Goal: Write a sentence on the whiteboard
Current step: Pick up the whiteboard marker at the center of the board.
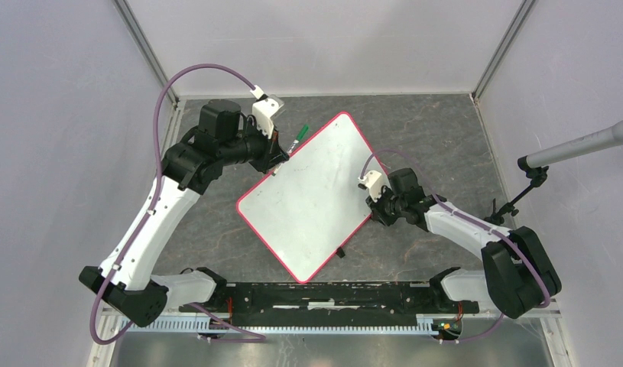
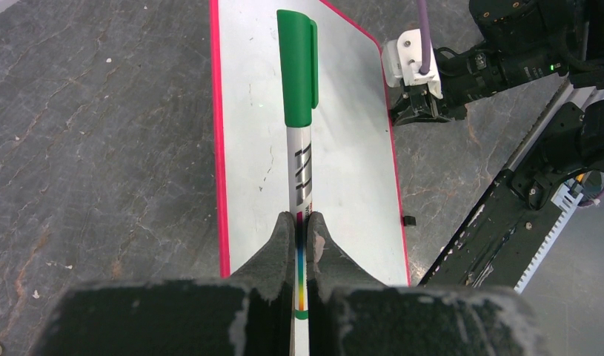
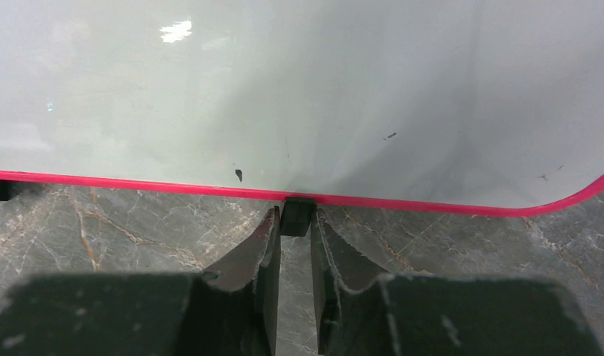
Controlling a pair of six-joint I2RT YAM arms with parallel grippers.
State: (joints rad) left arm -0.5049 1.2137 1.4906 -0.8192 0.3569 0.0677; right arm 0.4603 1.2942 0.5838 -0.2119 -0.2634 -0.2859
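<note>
The glossy white, red-rimmed rectangular whiteboard (image 1: 312,202) lay blank, diagonal, mid grey table (image 1: 430,130). The left gripper (image 2: 306,222) clamped a green-capped white marker (image 2: 302,159). The right gripper (image 3: 293,222) flanked a black rim tab (image 3: 296,211), grip unclear. Capped, the marker would write nothing; unsteadied, the whiteboard might slide.

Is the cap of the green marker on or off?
On: the green cap covers the far end of the marker.
</note>
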